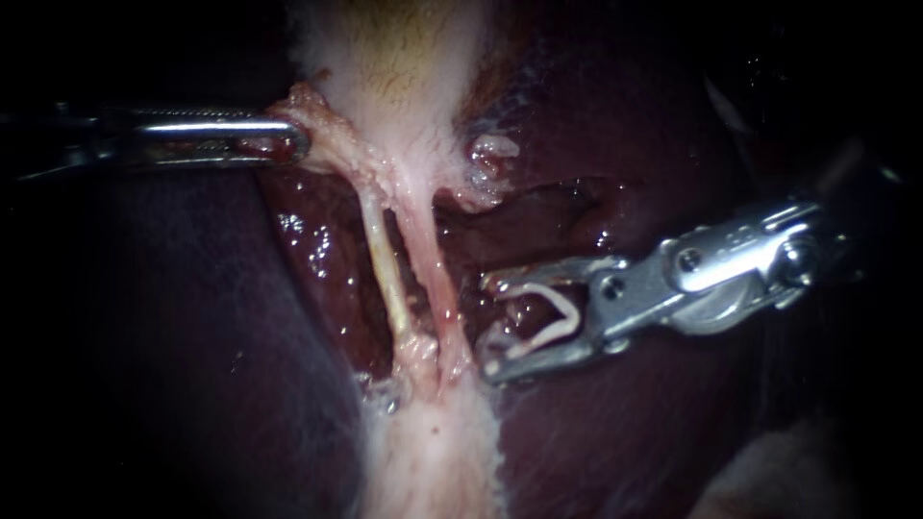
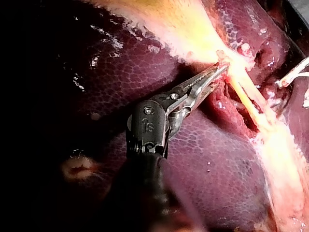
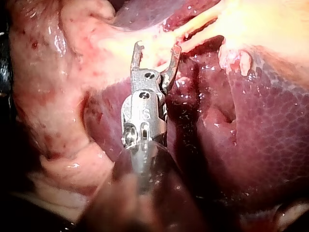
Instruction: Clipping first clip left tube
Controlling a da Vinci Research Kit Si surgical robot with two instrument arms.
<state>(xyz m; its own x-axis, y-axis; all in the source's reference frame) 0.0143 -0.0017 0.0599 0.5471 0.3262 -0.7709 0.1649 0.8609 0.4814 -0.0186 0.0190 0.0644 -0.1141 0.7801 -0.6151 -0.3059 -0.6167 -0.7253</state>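
Your left instrument (image 1: 288,146) clamps its jaws on the gallbladder (image 1: 404,58) edge, your right instrument (image 1: 488,325) holds a white V-shaped clip (image 1: 558,312) between wide-spread jaws, and the left tube (image 1: 385,279), thin, pale yellow and taut, runs between them beside a pinker tube (image 1: 435,279).

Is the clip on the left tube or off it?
Off. The clip sits spread between the right instrument's jaws, short of the left tube, which is bare.
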